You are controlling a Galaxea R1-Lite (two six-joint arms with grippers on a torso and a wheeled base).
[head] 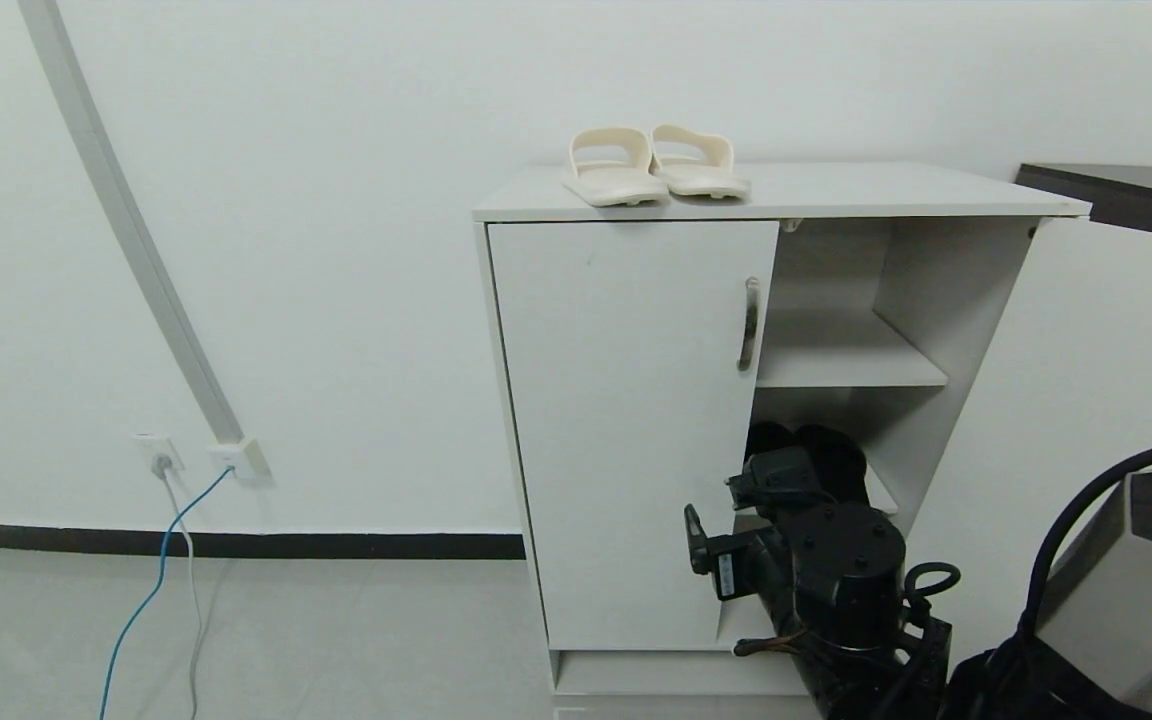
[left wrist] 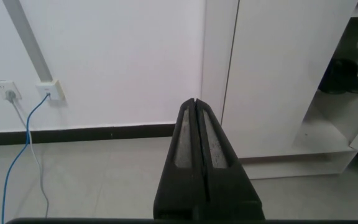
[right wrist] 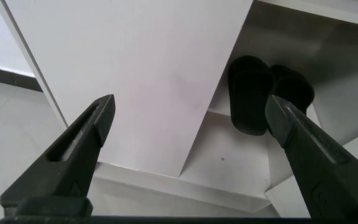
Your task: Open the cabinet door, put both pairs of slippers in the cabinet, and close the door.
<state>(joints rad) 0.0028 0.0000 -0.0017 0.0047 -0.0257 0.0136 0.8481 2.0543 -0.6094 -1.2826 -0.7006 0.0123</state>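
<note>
Black slippers (head: 818, 450) (right wrist: 261, 93): a pair side by side on the lower shelf inside the cabinet, in the open right half, toward the back.
Cream slippers (head: 654, 165): a pair on the cabinet top, above the left door. They sit side by side and touch, with their front ends at the edge.
Cabinet (head: 886, 188): white, standing against the wall.
Left door (head: 626, 430): shut, with a metal handle (head: 749, 323) at its inner edge.
Right door (head: 1086, 400): swung wide open.
Upper shelf (head: 851, 365): bare.
Right gripper (right wrist: 190, 104): jaws spread wide, holding nothing. It is low in front of the open half, facing the black slippers and apart from them.
Left gripper (left wrist: 195, 104): fingers pressed together with nothing between them. It is out in front of the shut door, aimed at the floor and wall by the cabinet's left side.
Wall: two sockets (head: 158, 452) low on the left, with a blue cable (head: 151, 590) and a white one hanging to the floor, and a slanted conduit (head: 126, 230) above them.
Right edge: a dark tabletop (head: 1126, 195) beyond the cabinet.
</note>
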